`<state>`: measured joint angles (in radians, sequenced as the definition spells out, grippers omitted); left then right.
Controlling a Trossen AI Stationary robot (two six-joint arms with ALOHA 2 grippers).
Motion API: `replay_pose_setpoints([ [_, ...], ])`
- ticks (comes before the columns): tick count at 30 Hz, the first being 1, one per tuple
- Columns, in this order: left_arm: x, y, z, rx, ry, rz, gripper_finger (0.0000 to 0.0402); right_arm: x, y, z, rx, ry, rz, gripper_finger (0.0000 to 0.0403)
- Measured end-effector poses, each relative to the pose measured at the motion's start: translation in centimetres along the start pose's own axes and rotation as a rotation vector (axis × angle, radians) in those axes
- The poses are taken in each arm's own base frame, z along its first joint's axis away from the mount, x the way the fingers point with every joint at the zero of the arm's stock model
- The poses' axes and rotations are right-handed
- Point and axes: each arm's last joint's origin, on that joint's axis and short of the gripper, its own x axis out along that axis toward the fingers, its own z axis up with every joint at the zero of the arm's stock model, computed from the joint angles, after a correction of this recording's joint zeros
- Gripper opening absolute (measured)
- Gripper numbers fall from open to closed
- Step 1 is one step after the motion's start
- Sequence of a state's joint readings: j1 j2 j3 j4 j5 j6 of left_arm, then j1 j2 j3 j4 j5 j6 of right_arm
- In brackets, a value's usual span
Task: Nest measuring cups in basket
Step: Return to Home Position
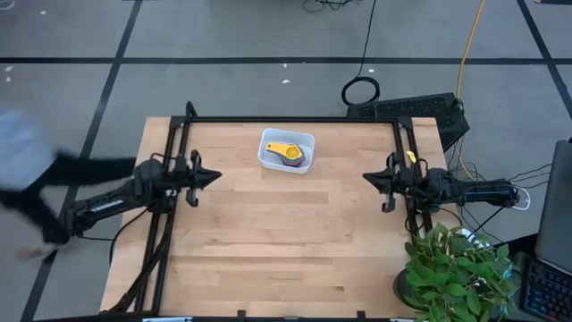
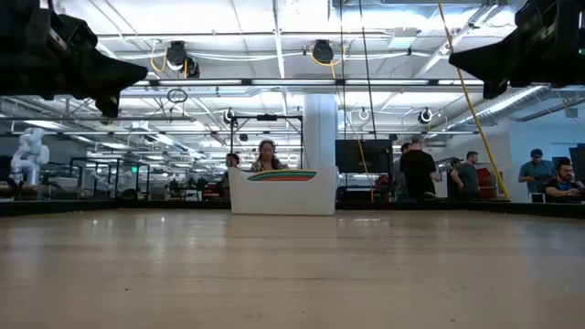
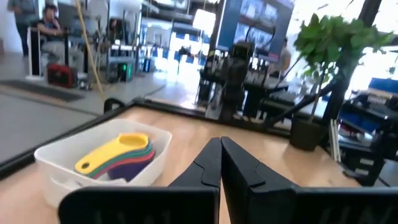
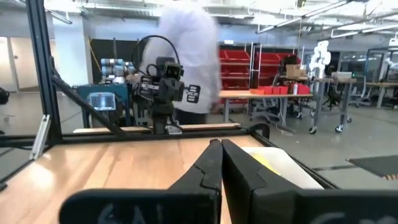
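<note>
The nesting looks finished. The measuring cups (image 1: 287, 154) sit stacked one inside another, yellow on top, with green, red and darker rims showing beneath it in the left wrist view. They are all inside the white basket (image 1: 306, 139), which stands on the bench (image 1: 286, 241) near its far edge, about midway between the two arms. I cannot count whether all seven are in the stack, but no loose cup shows anywhere on the bench. The left hand (image 1: 213, 176) hangs at the bench's left side and the right hand (image 1: 368, 177) at its right side. Both are well apart from the basket and raised off the wood, each clenched with its fingers pressed together on nothing. The step in hand reads as parking the arms at rest. What remains calls only for settling each arm into its rest pose without swinging toward the basket; no further grasp seems needed.
</note>
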<state>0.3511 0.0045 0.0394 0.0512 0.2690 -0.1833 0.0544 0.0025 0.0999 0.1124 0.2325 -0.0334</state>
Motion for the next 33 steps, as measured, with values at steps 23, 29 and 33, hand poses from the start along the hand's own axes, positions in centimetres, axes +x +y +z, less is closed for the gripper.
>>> replay_pose_setpoints([
  [23, 0.12, 0.45, -0.7, 0.026, -0.013, 0.094, 0.0033, 0.09, 0.02, 0.01, 0.009, -0.062, -0.004, 0.0],
  [29, 0.12, 0.45, -0.7, 0.026, -0.013, 0.094, 0.0053, 0.09, 0.02, 0.0, 0.009, -0.061, -0.004, 0.0],
  [33, 0.12, 0.45, -0.7, 0.026, -0.013, 0.094, 0.0057, 0.1, 0.02, -0.01, 0.009, -0.061, -0.004, 0.0],
])
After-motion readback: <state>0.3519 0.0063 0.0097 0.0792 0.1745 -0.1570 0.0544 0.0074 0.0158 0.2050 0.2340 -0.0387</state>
